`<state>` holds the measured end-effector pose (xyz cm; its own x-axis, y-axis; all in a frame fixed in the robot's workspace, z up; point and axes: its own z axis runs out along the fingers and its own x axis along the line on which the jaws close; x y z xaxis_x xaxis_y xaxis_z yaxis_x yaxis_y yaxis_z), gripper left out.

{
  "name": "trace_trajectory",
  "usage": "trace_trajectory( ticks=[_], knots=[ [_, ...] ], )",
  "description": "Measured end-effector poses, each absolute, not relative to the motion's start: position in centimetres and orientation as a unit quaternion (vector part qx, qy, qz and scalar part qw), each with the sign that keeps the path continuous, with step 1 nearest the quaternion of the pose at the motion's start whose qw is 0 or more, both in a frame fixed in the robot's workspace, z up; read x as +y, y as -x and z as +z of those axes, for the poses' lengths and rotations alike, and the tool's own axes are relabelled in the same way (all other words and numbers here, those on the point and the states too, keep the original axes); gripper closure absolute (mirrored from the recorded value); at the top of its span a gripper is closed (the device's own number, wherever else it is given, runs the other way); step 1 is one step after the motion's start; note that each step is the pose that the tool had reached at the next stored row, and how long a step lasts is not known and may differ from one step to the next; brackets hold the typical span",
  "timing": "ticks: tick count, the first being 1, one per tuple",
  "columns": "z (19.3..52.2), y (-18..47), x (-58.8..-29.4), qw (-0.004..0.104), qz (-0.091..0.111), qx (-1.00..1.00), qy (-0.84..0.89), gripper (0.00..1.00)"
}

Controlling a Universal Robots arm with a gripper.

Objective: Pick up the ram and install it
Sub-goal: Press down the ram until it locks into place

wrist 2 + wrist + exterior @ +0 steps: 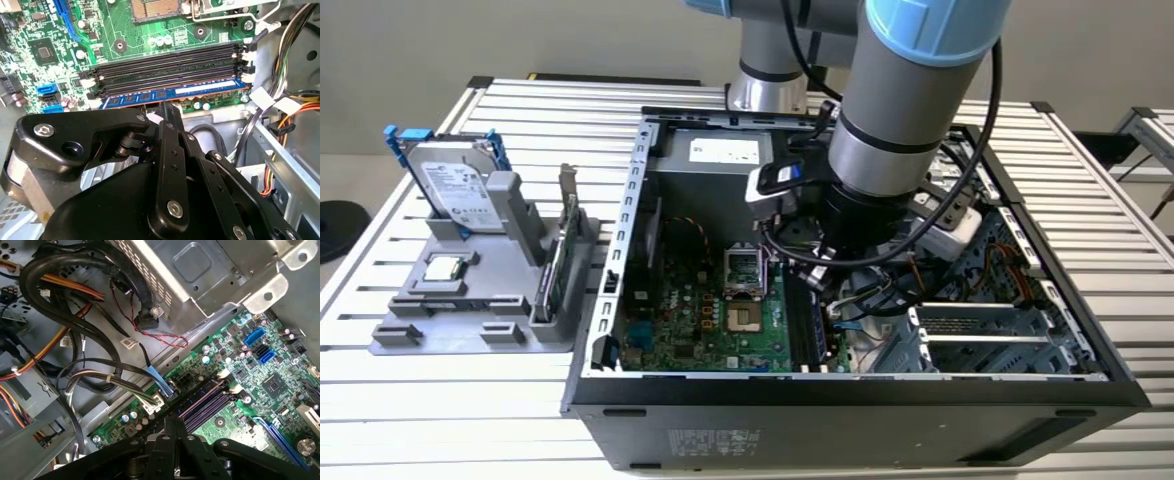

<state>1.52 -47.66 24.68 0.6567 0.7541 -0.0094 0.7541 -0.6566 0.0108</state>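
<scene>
One arm reaches down into the open computer case (854, 390) that fills the middle and right of the exterior view, and its gripper (165, 116) sits low over the green motherboard (707, 330).

In the second wrist view we see the ram (175, 93) as a long dark-blue stick lying along the nearest of the black memory slots (165, 62), running across the middle of the frame just above the black gripper body. The other slots beside it stand bare. The gripper's fingers (167, 122) come together into a narrow tip that meets the lower edge of the ram about midway along its length; we read the jaws as closed together, pressing on or pinching the stick's edge, though we cannot tell whether they actually clamp it. We also cannot tell whether the ram is fully seated in its slot.

In the first wrist view the same closed fingers (175, 432) show at the lower middle of the frame, pointing at the slots (207, 402), with a bundle of cables (75, 315) filling the upper left.

At the left of the exterior view, outside the case, a grey holder tray (467, 335) on the slatted table (427, 410) carries an upright hard drive (451, 185), a small square silver chip (444, 268) and a card standing on edge (558, 270).
</scene>
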Motion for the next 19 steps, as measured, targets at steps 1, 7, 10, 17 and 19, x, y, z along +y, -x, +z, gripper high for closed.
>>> trace_trajectory(
  ticks=[1, 7, 10, 17, 19],
  knots=[
    [24.68, -1.52, -47.66, 0.007, -0.002, 0.419, -0.908, 1.00],
    [24.68, -1.50, -47.66, 0.007, -0.002, 0.445, -0.896, 1.00],
    [24.68, -1.49, -47.66, 0.007, -0.002, 0.457, -0.889, 1.00],
    [24.68, -1.49, -47.66, 0.007, -0.001, 0.505, -0.863, 1.00],
    [24.68, -1.49, -47.65, 0.007, -0.001, 0.520, -0.854, 1.00]
  ],
)
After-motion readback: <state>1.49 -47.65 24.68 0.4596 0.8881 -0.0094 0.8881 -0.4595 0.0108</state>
